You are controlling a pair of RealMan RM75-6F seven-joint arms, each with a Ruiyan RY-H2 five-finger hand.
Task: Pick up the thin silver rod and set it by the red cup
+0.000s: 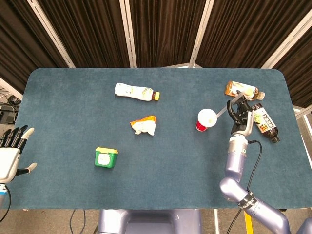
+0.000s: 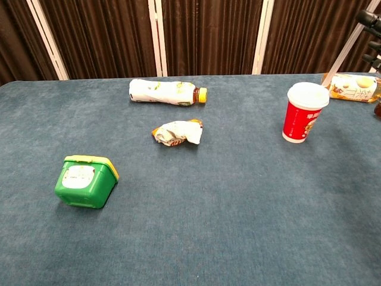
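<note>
The right hand grips the thin silver rod, which slants up off the bench just right of the red cup, its low end near the cup's rim. Right of the hand lies a dark bottle, beyond the hand an amber one. The left hand hangs at the bench's near left edge, fingers apart, holding nothing.

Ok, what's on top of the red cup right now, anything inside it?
A white lid covers the red cup, so its inside cannot be seen. The thin silver rod, held in the right hand, slants down toward the cup's rim; contact cannot be told.
</note>
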